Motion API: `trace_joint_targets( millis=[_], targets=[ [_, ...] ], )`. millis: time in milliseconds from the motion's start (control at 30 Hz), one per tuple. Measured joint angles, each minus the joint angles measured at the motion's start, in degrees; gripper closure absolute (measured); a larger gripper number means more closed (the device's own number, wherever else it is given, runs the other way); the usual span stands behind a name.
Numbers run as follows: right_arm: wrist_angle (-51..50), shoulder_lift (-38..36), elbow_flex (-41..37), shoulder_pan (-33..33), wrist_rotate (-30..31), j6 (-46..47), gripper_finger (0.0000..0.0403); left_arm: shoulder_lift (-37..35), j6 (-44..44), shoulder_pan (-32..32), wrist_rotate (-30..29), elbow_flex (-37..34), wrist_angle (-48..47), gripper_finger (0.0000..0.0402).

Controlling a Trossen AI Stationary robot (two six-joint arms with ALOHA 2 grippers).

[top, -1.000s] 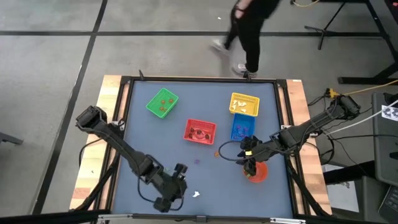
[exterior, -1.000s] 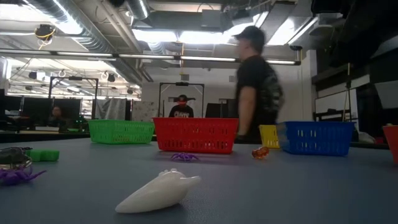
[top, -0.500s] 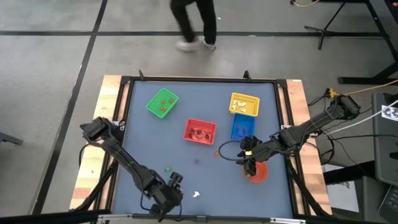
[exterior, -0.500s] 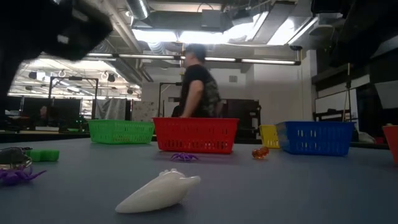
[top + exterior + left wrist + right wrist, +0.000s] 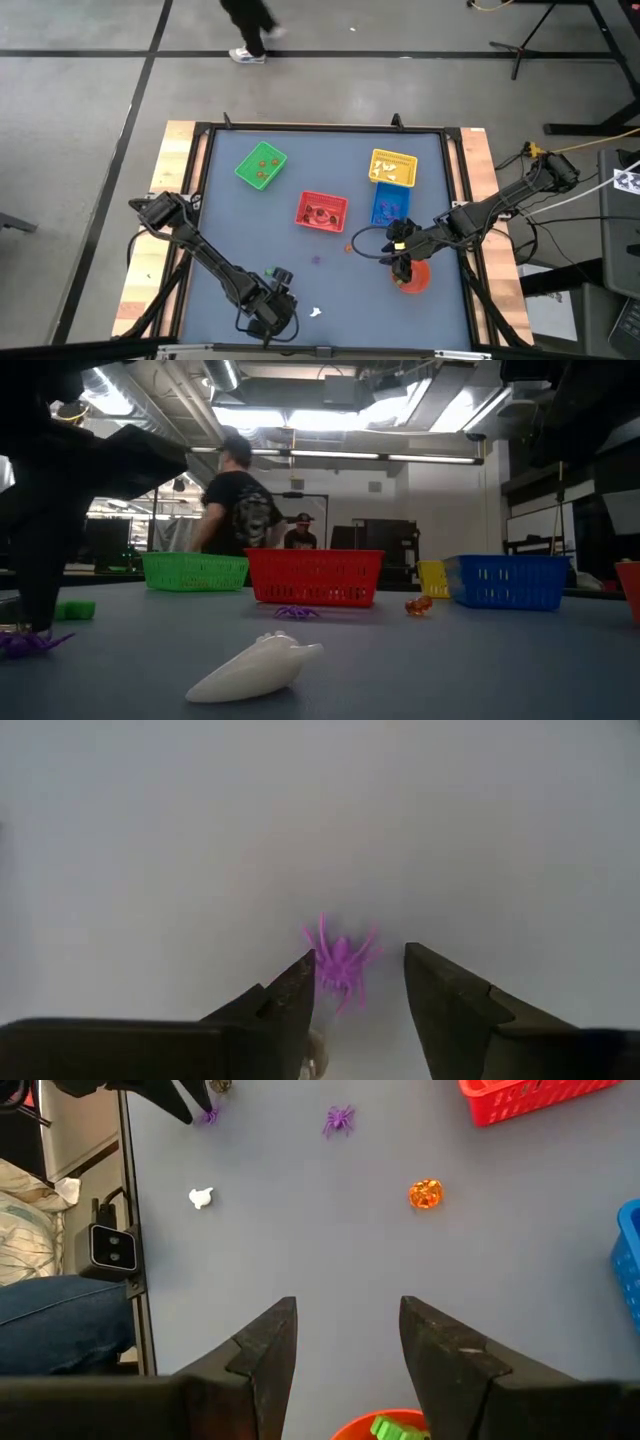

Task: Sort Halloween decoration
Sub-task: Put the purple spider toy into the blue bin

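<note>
The middle of the flat blue-grey table top [image 5: 300, 270] is wide open. Four small square plastic baskets [image 5: 322, 211] block the far side. The round red bowl [image 5: 414, 279] blocks the right.

I'm running this rig in what looks like a robotics lab or industrial workshop: exposed ceiling ducts [image 5: 150, 400] and strip lights [image 5: 330, 457] overhead, a bare concrete floor [image 5: 90, 100] marked with dark lines, a person [image 5: 235, 500] walking behind the blue tabletop [image 5: 330, 290], and loose cables [image 5: 590, 145] beside the wooden-edged frame.
</note>
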Motion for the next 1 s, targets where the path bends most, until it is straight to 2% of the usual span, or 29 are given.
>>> trace_joint_targets(
  millis=[1000],
  targets=[
    [0.0,0.0,0.0,0.0,0.1,0.0,0.0228,1.6,0.2,0.0,-1.2,0.1,-0.8,0.0353]
  ],
)
